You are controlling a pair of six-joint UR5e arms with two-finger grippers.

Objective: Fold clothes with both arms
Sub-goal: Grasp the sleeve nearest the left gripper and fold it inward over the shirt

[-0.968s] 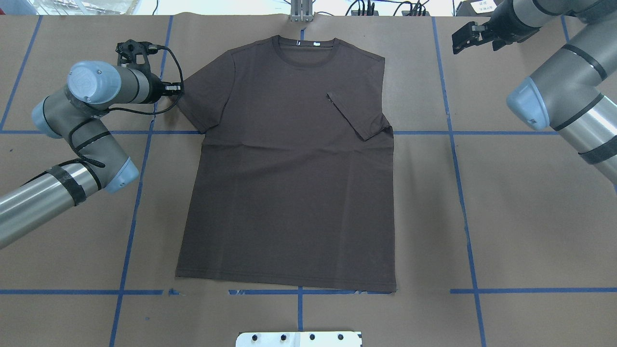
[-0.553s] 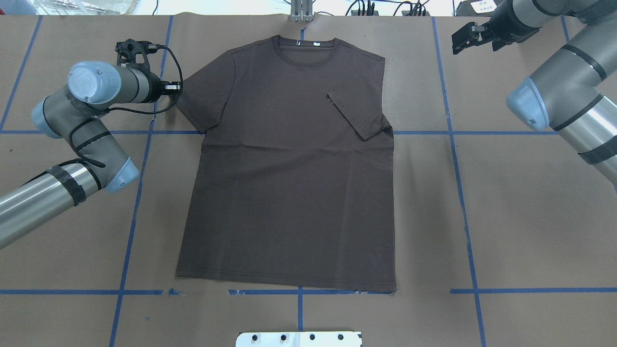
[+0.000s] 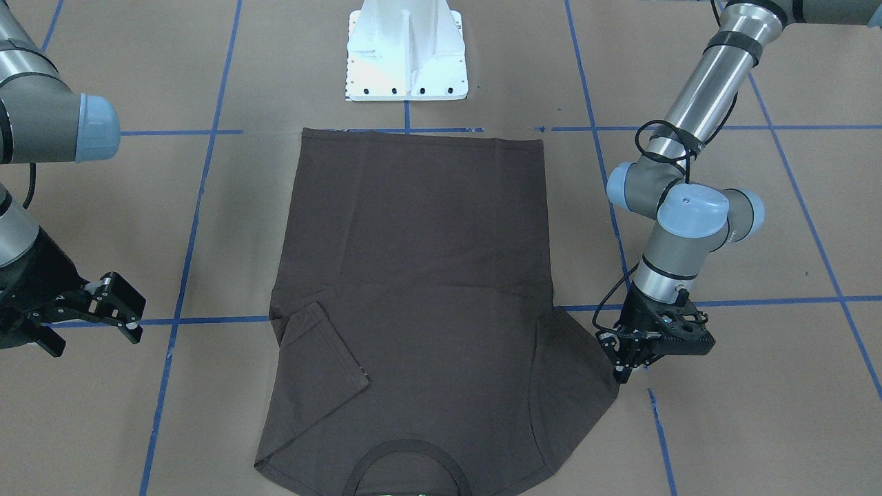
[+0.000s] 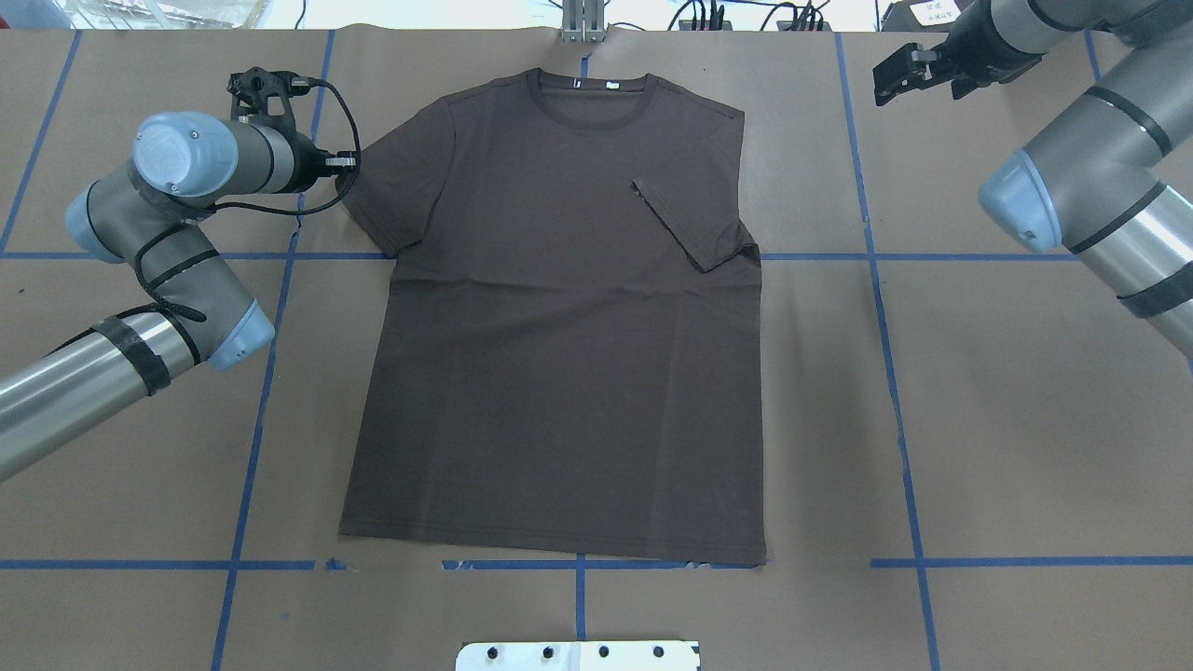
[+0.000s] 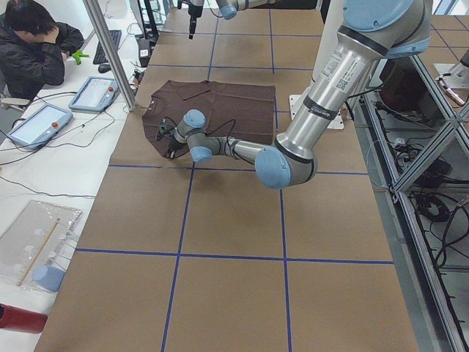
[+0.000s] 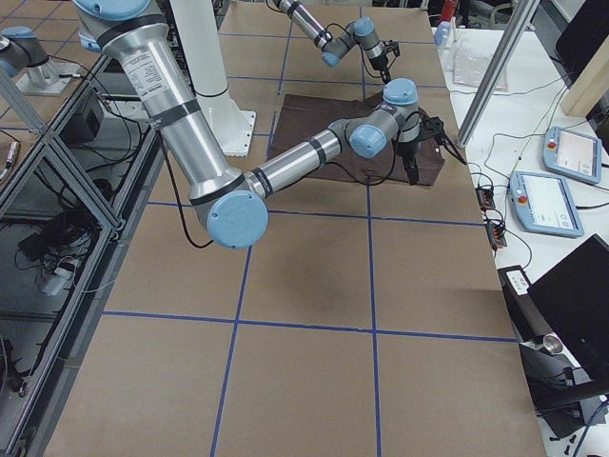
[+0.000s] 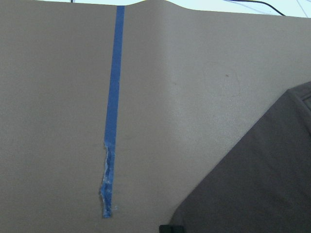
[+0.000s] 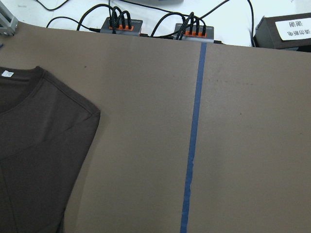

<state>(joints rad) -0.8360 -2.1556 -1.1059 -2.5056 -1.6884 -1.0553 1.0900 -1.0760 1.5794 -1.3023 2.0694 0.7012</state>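
Note:
The dark brown T-shirt (image 4: 559, 326) lies flat on the table with its collar at the far edge; it also shows in the front view (image 3: 413, 275). Its sleeve on the right arm's side (image 4: 694, 224) is folded in over the body. The other sleeve (image 4: 391, 186) is spread out. My left gripper (image 3: 626, 372) points down at the outer edge of that spread sleeve, its fingers drawn together on the hem. The left wrist view shows the sleeve (image 7: 257, 179) and one fingertip (image 7: 170, 228). My right gripper (image 4: 884, 82) is open and empty, apart from the shirt, beyond its shoulder.
The white base pedestal (image 3: 406, 55) stands at the near edge behind the hem. Blue tape lines (image 4: 876, 261) cross the brown paper. Power strips (image 8: 121, 23) and a metal post (image 4: 582, 23) sit at the far edge. An operator (image 5: 33, 44) and pendants (image 5: 95, 92) are beside the table.
My left wrist has shifted slightly toward the shirt and the far edge at the spread sleeve. The right arm and the shirt look unchanged.

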